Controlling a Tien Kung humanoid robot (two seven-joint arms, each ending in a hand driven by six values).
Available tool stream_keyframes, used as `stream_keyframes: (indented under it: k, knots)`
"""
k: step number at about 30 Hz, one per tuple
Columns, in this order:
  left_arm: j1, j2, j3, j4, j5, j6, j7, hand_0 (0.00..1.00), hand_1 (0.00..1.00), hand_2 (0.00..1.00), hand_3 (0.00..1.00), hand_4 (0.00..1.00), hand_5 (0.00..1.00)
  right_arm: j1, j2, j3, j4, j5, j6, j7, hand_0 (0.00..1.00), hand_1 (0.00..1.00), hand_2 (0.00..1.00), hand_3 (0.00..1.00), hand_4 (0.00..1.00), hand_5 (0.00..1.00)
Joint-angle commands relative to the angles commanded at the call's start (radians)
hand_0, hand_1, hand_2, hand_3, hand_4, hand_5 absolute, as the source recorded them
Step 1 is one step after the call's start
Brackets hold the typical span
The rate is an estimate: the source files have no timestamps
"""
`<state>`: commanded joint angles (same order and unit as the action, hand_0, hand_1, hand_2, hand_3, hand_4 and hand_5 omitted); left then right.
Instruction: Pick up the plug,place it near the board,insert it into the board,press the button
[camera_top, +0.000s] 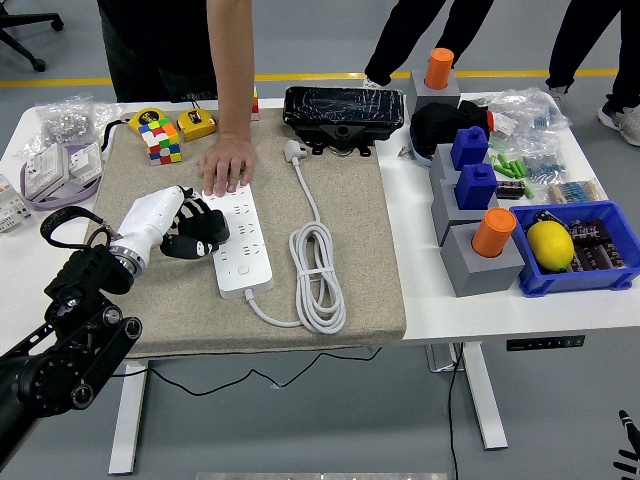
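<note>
A white power strip (243, 240) lies lengthwise on the beige mat (350, 250). Its cord (318, 275) coils to the right and ends in a white plug (293, 150) near the mat's far edge. My left hand (197, 233), white-backed with black fingers, is curled around a small dark plug. It sits against the strip's left edge near the middle sockets. A person's hand (226, 166) presses flat on the strip's far end. Only a dark sliver of my right arm (628, 432) shows at the bottom right corner.
A colour cube (160, 140) and yellow tape measures (196, 124) sit at the mat's far left, with a black device (345, 110) behind the plug. Grey blocks with orange and blue pegs (480, 230) and a blue bin (575, 250) fill the right side. Bags and parts lie far left.
</note>
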<state>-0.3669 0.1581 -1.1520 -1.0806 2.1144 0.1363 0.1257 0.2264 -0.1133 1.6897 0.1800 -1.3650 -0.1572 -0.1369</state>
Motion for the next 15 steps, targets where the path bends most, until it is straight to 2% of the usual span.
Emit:
stream_keyframes:
  k: [8, 9, 14, 15]
  knots:
    - [-0.002, -0.001, -0.001, 0.004, 0.007, -0.010, 0.006, 0.354, 0.385, 0.515, 0.534, 0.787, 0.002, 0.002, -0.001, -0.002, 0.000, 0.002, -0.002, 0.001, 0.998, 0.843, 0.745, 0.788, 0.998, 0.998]
    - [-0.002, -0.001, 0.000, 0.003, 0.008, -0.010, 0.008, 0.350, 0.306, 0.426, 0.467, 0.715, 0.002, 0.002, -0.001, -0.002, 0.000, 0.002, -0.002, 0.001, 0.998, 0.843, 0.745, 0.788, 0.998, 0.998]
    - [-0.003, -0.001, -0.002, 0.006, -0.004, -0.005, 0.010, 0.350, 0.306, 0.426, 0.467, 0.715, 0.002, 0.002, -0.001, -0.001, 0.000, 0.002, -0.003, 0.001, 0.998, 0.843, 0.745, 0.788, 0.998, 0.998]
    - [-0.004, -0.001, -0.002, 0.007, -0.009, -0.004, 0.009, 0.337, 0.226, 0.313, 0.342, 0.646, 0.074, 0.002, -0.001, -0.001, 0.000, 0.002, -0.003, 0.001, 0.998, 0.843, 0.745, 0.788, 0.998, 0.998]
